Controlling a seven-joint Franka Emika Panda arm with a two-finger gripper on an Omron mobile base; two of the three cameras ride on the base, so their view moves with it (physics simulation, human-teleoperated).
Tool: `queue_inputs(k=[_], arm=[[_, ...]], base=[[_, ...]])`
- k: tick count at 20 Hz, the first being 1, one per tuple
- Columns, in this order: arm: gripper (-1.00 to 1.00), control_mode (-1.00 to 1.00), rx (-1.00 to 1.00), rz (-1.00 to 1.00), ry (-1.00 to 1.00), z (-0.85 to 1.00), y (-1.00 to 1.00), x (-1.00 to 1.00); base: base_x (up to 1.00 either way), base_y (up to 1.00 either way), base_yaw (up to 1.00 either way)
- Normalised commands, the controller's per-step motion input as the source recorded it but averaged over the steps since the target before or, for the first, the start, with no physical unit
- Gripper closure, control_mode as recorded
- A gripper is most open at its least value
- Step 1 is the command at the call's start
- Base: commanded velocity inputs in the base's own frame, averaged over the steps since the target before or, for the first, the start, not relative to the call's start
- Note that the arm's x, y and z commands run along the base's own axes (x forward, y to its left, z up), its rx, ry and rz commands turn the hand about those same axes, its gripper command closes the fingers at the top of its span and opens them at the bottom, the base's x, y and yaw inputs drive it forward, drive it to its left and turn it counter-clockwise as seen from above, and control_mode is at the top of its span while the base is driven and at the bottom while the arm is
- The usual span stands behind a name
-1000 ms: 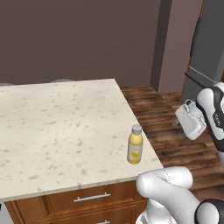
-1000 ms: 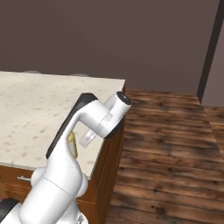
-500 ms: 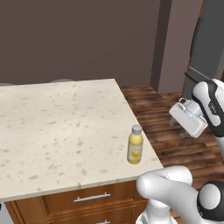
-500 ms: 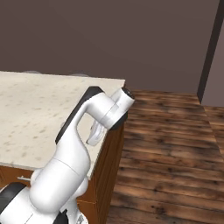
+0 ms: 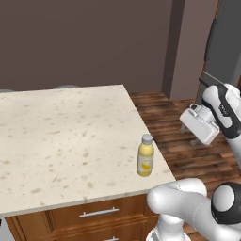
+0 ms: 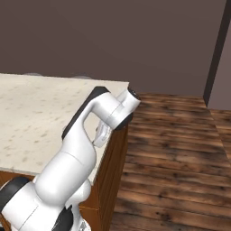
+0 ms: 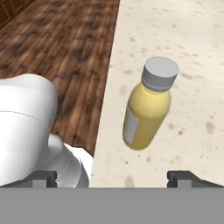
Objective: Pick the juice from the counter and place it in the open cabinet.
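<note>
The juice (image 5: 145, 156) is a slim bottle of pale yellow liquid with a grey-white cap, standing upright near the right edge of the beige speckled counter (image 5: 66, 136). In the hand view the juice (image 7: 148, 109) stands ahead of my gripper (image 7: 113, 178), a little right of centre. The fingertips (image 7: 183, 176) are spread wide with nothing between them. From the left base camera my gripper (image 5: 188, 135) hangs open in the air to the right of the counter edge, above the wooden floor and higher than the bottle. The open cabinet is out of view.
Brown drawers with silver bar handles (image 5: 99, 213) sit under the counter. Dark wooden floor (image 6: 180, 149) stretches to the right of the counter. A tall grey appliance (image 5: 228, 42) stands at the far right, against a dark wall.
The hand has shifted a little to the left, toward the counter edge, and the arm's elbow has risen. The juice has not moved.
</note>
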Motion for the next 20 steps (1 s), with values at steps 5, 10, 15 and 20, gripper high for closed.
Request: queue_inputs(k=[5,10,15,20], arm=[[-1.0,-1.0,0.0,-0.05,0.0,-0.11,0.01,0.01],[-1.0,-1.0,0.1,-0.12,0.0,-0.03,0.03,0.0],[-1.0,-1.0,0.16,-0.13,-0.01,0.0,0.0,0.0],[-1.0,-1.0,0.05,-0.03,-0.01,-0.1,0.16,0.0]], base=[[0.0,0.0,0.0],[0.0,0.0,0.0],[0.0,0.0,0.0],[0.0,0.0,0.0]])
